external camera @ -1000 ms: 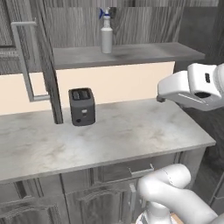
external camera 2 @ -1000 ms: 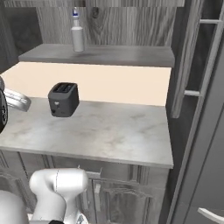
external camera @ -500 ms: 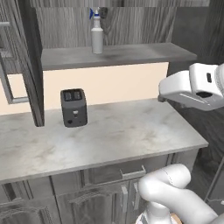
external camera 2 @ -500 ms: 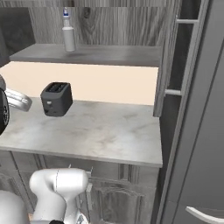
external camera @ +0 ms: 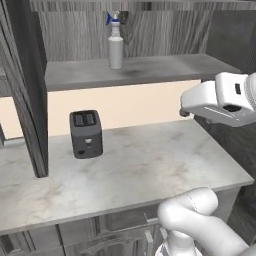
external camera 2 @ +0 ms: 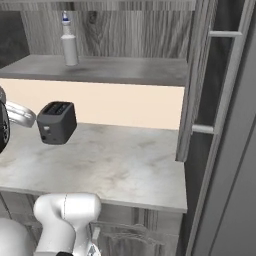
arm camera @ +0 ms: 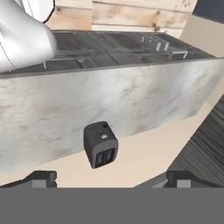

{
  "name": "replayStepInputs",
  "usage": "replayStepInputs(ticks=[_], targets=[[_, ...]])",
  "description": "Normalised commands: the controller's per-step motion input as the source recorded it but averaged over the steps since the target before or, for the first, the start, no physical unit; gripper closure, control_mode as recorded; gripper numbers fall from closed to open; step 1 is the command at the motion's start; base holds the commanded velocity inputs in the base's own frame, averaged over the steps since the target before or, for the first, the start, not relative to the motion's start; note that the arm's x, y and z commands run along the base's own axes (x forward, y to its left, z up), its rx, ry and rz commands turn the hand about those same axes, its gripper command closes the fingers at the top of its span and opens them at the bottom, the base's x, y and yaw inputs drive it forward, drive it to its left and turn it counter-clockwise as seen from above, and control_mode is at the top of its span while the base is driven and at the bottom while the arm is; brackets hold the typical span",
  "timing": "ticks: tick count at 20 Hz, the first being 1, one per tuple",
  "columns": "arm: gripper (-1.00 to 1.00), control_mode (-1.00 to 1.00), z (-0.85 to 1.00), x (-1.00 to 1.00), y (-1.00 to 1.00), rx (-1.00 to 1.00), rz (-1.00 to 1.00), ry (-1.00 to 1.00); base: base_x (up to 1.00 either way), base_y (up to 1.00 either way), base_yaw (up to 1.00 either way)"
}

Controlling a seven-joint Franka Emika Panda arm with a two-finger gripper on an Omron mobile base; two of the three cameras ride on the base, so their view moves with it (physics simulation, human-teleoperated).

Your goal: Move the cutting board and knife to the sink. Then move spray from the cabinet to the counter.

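spray (external camera: 115, 45): pale grey bottle, blue trigger, upright on the cabinet (external camera: 150, 35) shelf, toward its back
cabinet: dark wood-grain, doors open
table (external camera: 150, 170): grey-white marbled stone
toaster (external camera: 86, 133): black, boxy, near table back edge, below the spray
end effector (arm camera: 111, 178): jaws wide apart, holding nothing

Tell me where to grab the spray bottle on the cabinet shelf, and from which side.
Grip the spray bottle around its straight pale body, below the narrow neck, coming level from the open front of the cabinet. It stands upright with clear shelf around it, and the blue trigger on top is probably too uneven for the open gripper.
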Motion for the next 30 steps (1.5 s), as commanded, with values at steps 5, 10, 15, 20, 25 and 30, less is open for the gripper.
replayStepInputs(ticks=[5, 10, 15, 20, 25, 30], targets=[[-1.00, 1.00, 0.00, 0.00, 0.00, 0.00, 0.00, 0.00, 0.47, 0.00, 0.00], [-1.00, 1.00, 0.00, 0.00, 0.00, 0.00, 0.00, 0.00, 0.18, 0.00, 0.00], [-1.00, 1.00, 0.00, 0.00, 0.00, 0.00, 0.00, 0.00, 0.16, 0.00, 0.00], [-1.00, -1.00, 0.18, 0.00, 0.00, 0.00, 0.00, -0.05, 0.00, 0.00, 0.00], [-1.00, -1.00, 0.39, -0.14, 0.00, 0.00, 0.00, -0.22, 0.00, 0.00, 0.00], [-1.00, -1.00, 0.49, -0.08, 0.00, -0.03, -0.02, -0.20, 0.00, 0.00, 0.00]])
